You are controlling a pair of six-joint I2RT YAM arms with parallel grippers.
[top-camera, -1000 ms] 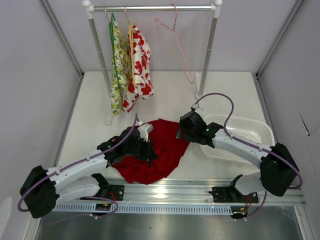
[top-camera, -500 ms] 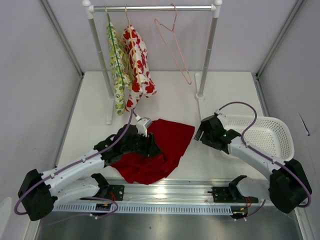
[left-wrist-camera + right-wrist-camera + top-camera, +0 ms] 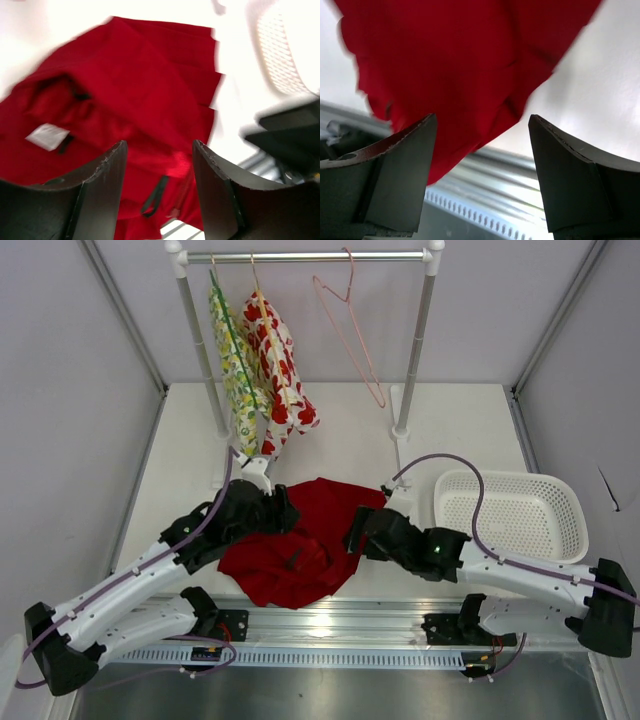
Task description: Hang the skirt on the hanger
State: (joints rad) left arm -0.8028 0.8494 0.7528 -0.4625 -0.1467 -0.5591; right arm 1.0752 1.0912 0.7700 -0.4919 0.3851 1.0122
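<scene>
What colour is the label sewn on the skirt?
White: the label stands out against the deep red skirt, clearest in the left wrist view.

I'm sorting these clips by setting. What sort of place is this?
Probably a robot lab test cell: bare panel walls, left arm and right arm bolted to a metal rail, a small clothes rack, a white basket.

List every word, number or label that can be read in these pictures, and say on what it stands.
No text is readable.
The small white label on the deep red pleated fabric skirt is too blurred to read.
</scene>
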